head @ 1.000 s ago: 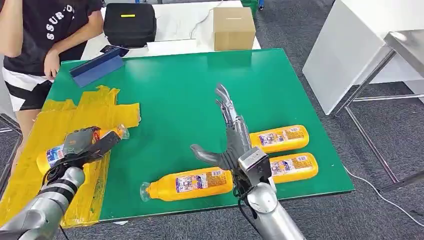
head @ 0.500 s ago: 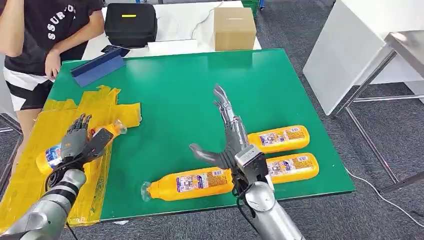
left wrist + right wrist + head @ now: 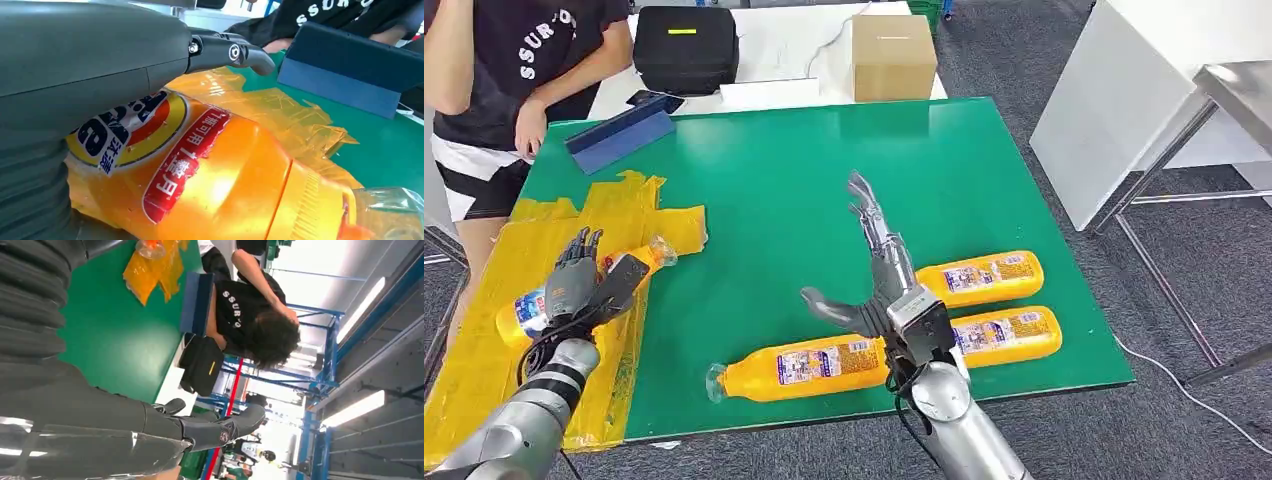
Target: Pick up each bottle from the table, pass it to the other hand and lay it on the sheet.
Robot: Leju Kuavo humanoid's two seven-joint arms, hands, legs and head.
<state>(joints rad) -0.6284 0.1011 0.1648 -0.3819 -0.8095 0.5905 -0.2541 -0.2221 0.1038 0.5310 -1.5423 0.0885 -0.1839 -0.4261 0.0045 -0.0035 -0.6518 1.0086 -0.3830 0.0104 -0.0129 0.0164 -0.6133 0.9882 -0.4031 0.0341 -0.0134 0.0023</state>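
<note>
The right hand [image 3: 874,285] stands at the near edge of the green desk [image 3: 804,200], palm on edge, fingers [image 3: 869,215] extended toward the far side and spread, thumb out to the left, holding nothing. It hangs high above and between the three bottles still awaiting pickup: one bottle [image 3: 799,368] lies on its side directly to its near left with the cap pointing left, and two more lie parallel on its right, the nearer right bottle [image 3: 1004,335] and the farther right bottle [image 3: 984,278]. The open posture suits a descent onto one of these, most likely the near-left bottle beneath the thumb. At the near left, the left hand [image 3: 579,290] sits over the yellow sheet [image 3: 624,215], which is taped to the left side of the desk as the drop zone. Its fingers [image 3: 225,50] are apart and lifted off the delivered bottle [image 3: 210,175], which lies on its side on the sheet with its clear cap pointing toward the desk centre; the left wrist view shows the label uppermost and the bottle resting on the sheet, not in a grip. One of four bottles therefore appears placed. Farther off, a blue folder [image 3: 619,135] lies at the far-left corner, and a person [image 3: 514,70] stands beside it.
</note>
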